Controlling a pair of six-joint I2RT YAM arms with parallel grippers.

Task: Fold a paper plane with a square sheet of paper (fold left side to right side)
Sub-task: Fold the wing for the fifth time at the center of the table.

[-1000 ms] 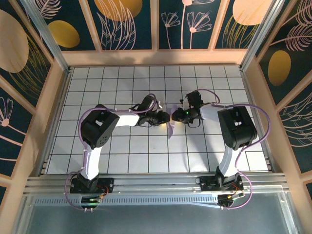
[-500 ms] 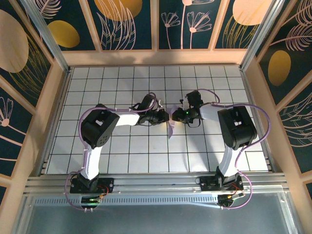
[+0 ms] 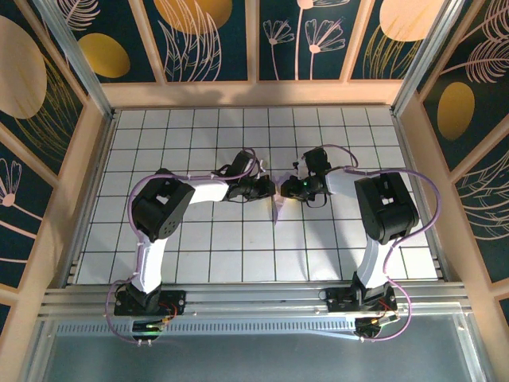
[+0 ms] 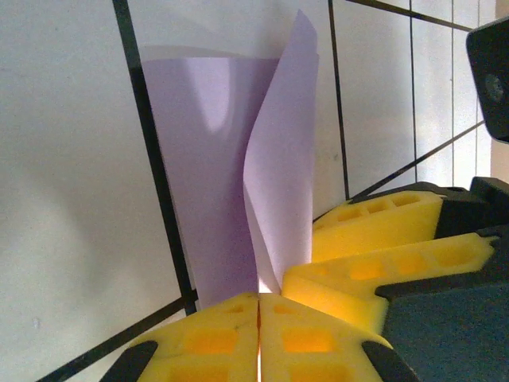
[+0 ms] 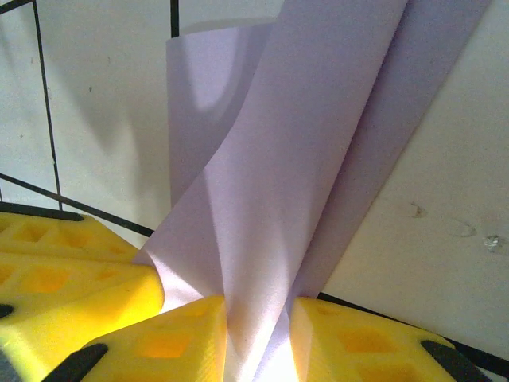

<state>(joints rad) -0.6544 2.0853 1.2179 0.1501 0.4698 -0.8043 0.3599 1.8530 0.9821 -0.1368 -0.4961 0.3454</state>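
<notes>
The slim, pale lavender folded paper plane (image 4: 215, 159) rose from the white tiles (image 4: 71, 159). Its end was pinched in the clenched left gripper (image 4: 258, 298) and, just beside, sat between the right gripper's parted fingers.

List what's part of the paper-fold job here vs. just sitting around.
On the job:
- lavender paper, partly folded, standing up off the table
- left gripper, pinching it
- right gripper, part open around it

Just there:
- grid table
- patterned wall panels
- front metal rail

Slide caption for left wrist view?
Left claw shut on the curled lavender sheet above the white grid table.
</notes>
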